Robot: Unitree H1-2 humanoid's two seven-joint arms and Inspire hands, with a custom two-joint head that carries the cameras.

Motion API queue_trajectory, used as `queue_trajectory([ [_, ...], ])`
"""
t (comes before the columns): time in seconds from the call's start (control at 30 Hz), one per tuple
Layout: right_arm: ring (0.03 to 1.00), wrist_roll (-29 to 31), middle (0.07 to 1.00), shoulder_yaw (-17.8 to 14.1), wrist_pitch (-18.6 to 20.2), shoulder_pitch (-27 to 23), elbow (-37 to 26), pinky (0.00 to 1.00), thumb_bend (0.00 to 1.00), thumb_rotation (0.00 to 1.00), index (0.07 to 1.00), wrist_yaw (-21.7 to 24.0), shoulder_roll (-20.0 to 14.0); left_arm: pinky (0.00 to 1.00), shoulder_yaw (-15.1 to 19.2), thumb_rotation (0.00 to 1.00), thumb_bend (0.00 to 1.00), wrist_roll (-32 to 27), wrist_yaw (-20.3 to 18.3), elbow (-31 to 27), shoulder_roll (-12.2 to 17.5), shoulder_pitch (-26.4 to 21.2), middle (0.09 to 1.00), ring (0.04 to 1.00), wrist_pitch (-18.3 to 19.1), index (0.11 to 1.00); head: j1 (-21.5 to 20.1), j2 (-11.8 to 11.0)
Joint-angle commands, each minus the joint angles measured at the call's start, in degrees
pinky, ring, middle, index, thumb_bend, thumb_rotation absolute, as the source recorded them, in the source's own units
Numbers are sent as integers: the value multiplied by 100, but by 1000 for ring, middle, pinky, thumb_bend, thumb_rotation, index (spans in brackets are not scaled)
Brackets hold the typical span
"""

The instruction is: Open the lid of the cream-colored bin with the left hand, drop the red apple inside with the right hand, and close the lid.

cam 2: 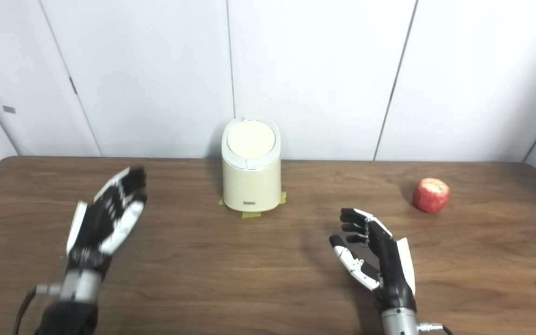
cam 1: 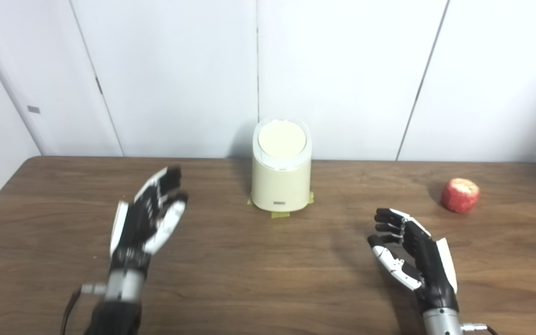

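The cream-colored bin (cam 1: 281,179) stands at the back middle of the wooden table (cam 1: 268,274), its round lid (cam 1: 282,139) shut. The red apple (cam 1: 460,195) lies on the table at the far right. My left hand (cam 1: 149,216) is open and empty, raised above the table to the left of the bin and apart from it. My right hand (cam 1: 410,253) is open and empty, low over the table to the front right of the bin, left of and nearer than the apple.
Yellow tape (cam 1: 279,214) marks the bin's place at its base. White wall panels (cam 1: 342,70) rise right behind the table's back edge, close to the bin.
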Motion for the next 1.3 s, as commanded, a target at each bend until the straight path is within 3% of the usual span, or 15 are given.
queue_trajectory([
  [0.0, 693, 1, 718, 28, -115, -149, -38, 613, 238, 341, 709, -14, 24, 782, -127, 545, 664, 322, -43, -220, 138, -754, 874, 862, 332, 863, 18, 1],
  [0.2, 691, -14, 717, 38, -80, -162, -6, 614, 244, 336, 706, -38, 61, 856, -646, 521, 734, 998, -424, -72, 485, -2029, 941, 929, 1524, 933, -58, -35],
  [0.33, 697, -55, 721, 59, -7, -170, -9, 626, 248, 353, 709, -41, 94, 884, -1064, 630, 822, 1581, -614, 317, 591, -2694, 991, 980, 2067, 989, -127, -62],
  [0.5, 694, -164, 722, 73, -38, -186, 48, 624, 247, 379, 711, -105, 108, 990, -1592, 738, 785, 2535, -733, 911, 540, -3220, 1000, 1000, 2132, 1000, -150, -89],
  [0.67, 692, -200, 719, 78, -153, -196, 130, 613, 244, 399, 710, -147, 108, 1000, -1615, 746, 743, 2874, -1088, 1536, 244, -3630, 1000, 1000, 2133, 1000, -183, -95],
  [0.77, 690, -171, 718, 81, -154, -189, 124, 611, 249, 414, 709, -145, 118, 1000, -1656, 748, 744, 3096, -1100, 1935, 100, -3827, 1000, 1000, 2133, 1000, -193, -105],
  [1.0, 689, -181, 717, 106, -117, -162, 78, 613, 246, 401, 705, -130, 130, 1000, -1725, 639, 714, 3293, -843, 2499, -208, -3956, 1000, 1000, 2130, 1000, -224, -96],
  [1.17, 686, -197, 714, 124, -131, -148, 63, 609, 238, 365, 706, -127, 126, 1000, -1929, 582, 697, 3622, -736, 2690, -189, -3935, 1000, 1000, 2129, 1000, -213, -91],
  [1.27, 681, -285, 709, 143, -135, -144, 51, 602, 240, 403, 702, -145, 105, 1000, -1969, 514, 680, 3729, -621, 2830, -194, -3926, 1000, 1000, 2128, 1000, -224, -75],
])
